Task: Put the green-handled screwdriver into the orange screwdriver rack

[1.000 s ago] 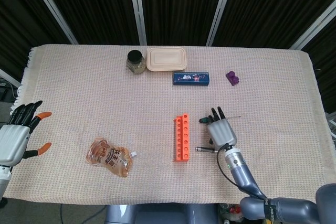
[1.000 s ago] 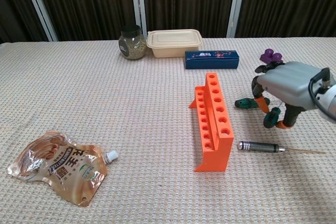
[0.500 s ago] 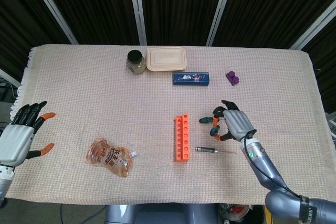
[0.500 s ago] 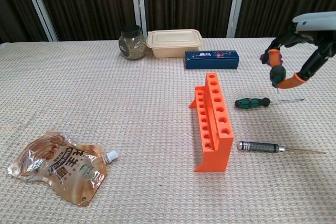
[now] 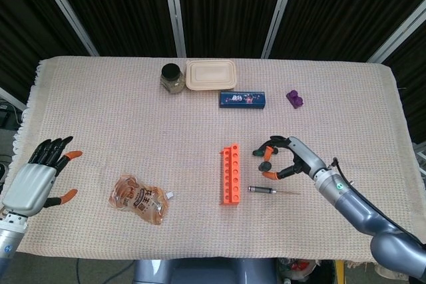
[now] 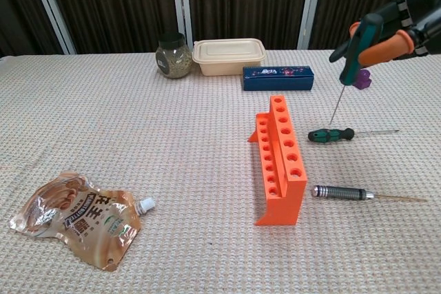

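Observation:
The orange screwdriver rack (image 6: pixel 279 160) (image 5: pixel 231 174) stands mid-table, its holes empty. My right hand (image 6: pixel 389 29) (image 5: pixel 293 159) is raised to the right of the rack and pinches a small green-handled screwdriver (image 6: pixel 336 105) by the handle, with the thin shaft hanging down. Below it, a second green-handled screwdriver (image 6: pixel 331 134) (image 5: pixel 257 153) lies flat on the cloth beside the rack. My left hand (image 5: pixel 36 181) hovers at the table's left edge, fingers spread, holding nothing.
A knurled metal screwdriver (image 6: pixel 337 192) lies right of the rack's near end. A snack pouch (image 6: pixel 79 218) sits front left. Along the back are a jar (image 6: pixel 172 54), a cream lidded box (image 6: pixel 229 56), a blue box (image 6: pixel 278 77) and a purple object (image 5: pixel 295 99).
My right hand has lifted off the cloth and swung right with a small screwdriver, whose shaft now hangs down. The left hand has drifted slightly right.

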Action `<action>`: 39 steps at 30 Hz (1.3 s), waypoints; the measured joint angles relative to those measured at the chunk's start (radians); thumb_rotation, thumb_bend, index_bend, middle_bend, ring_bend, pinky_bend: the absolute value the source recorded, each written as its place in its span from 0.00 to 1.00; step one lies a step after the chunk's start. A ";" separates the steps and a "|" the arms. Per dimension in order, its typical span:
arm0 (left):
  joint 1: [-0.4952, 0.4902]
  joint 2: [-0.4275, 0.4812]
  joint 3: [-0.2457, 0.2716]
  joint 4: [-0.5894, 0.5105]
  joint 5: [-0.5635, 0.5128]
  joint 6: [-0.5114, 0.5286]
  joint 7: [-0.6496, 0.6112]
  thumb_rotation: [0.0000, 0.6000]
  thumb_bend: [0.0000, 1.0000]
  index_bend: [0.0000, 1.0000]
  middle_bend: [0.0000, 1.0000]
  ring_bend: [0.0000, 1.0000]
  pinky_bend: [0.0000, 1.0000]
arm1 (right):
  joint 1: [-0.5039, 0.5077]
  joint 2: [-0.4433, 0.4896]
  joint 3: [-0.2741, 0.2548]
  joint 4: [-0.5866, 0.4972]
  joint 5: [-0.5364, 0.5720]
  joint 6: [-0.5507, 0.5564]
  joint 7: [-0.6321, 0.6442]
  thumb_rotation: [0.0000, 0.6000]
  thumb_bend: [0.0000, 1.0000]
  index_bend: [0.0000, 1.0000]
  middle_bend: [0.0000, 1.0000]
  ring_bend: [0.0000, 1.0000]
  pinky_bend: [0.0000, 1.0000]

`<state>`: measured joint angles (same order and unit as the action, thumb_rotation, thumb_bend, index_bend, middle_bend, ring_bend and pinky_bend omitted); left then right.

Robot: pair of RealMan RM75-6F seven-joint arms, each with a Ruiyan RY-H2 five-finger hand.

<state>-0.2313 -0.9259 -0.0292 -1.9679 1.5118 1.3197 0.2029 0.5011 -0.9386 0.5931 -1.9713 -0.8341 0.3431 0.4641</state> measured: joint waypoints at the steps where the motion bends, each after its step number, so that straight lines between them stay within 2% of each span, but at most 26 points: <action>1: 0.001 -0.001 0.001 -0.001 0.000 0.000 0.004 1.00 0.19 0.21 0.00 0.00 0.00 | -0.008 0.005 0.025 0.002 -0.007 -0.035 0.033 1.00 0.17 0.63 0.30 0.07 0.00; 6: 0.002 -0.007 0.003 -0.004 -0.004 0.000 0.014 1.00 0.19 0.21 0.00 0.00 0.00 | -0.057 0.010 0.183 0.020 -0.028 -0.214 0.177 1.00 0.17 0.63 0.30 0.06 0.00; 9: -0.001 -0.011 0.002 -0.005 -0.007 -0.004 0.016 1.00 0.19 0.21 0.00 0.00 0.00 | -0.073 -0.007 0.239 0.035 -0.030 -0.278 0.209 1.00 0.17 0.63 0.30 0.06 0.00; 12: -0.003 -0.014 0.001 -0.005 -0.012 -0.007 0.017 1.00 0.19 0.21 0.00 0.00 0.00 | -0.080 -0.045 0.263 0.057 -0.030 -0.321 0.217 1.00 0.17 0.63 0.30 0.06 0.00; 16: -0.007 -0.015 -0.001 -0.002 -0.019 -0.011 0.019 1.00 0.19 0.21 0.00 0.00 0.00 | -0.072 -0.096 0.263 0.089 -0.030 -0.353 0.207 1.00 0.17 0.64 0.30 0.06 0.00; 23: -0.008 -0.013 -0.001 0.001 -0.027 -0.015 0.015 1.00 0.19 0.21 0.00 0.00 0.00 | -0.033 -0.144 0.207 0.140 -0.036 -0.365 0.174 1.00 0.17 0.63 0.30 0.06 0.00; 39: -0.010 -0.012 -0.003 0.005 -0.038 -0.018 0.010 1.00 0.19 0.20 0.00 0.00 0.00 | 0.041 -0.163 0.107 0.180 -0.030 -0.290 0.141 1.00 0.17 0.63 0.30 0.05 0.00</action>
<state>-0.2415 -0.9375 -0.0320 -1.9633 1.4736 1.3018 0.2129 0.5418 -1.1012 0.7005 -1.7911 -0.8644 0.0530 0.6053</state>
